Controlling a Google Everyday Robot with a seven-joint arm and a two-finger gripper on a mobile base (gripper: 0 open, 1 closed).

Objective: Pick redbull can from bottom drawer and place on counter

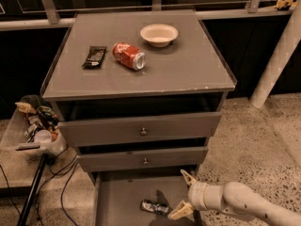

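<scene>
The redbull can (155, 207) lies on its side on the floor of the bottom drawer (120, 197), towards the front right of the tray. The drawer is pulled out below the two upper ones. My jaws hang over the drawer's right edge, just right of the can, and they are spread wide with nothing between them. One fingertip (187, 176) points up and back towards the drawer fronts. The other fingertip (179, 212) reaches down to the can's right end, and I cannot tell whether it touches the can. My arm (244, 202) comes in low from the right, over the speckled floor.

Above the open tray sit the middle drawer (143, 159) and the top drawer (141, 129), each with a small knob. The counter (178, 74) tops the cabinet. On it a red soda can (128, 55) lies on its side. A dark snack packet (94, 56) lies just to its left, and a white bowl (159, 34) stands behind it to the right.

To the cabinet's left is a bin of clutter (35, 126), with cables (66, 187) trailing under it. A white post (277, 55) leans at the far right.
</scene>
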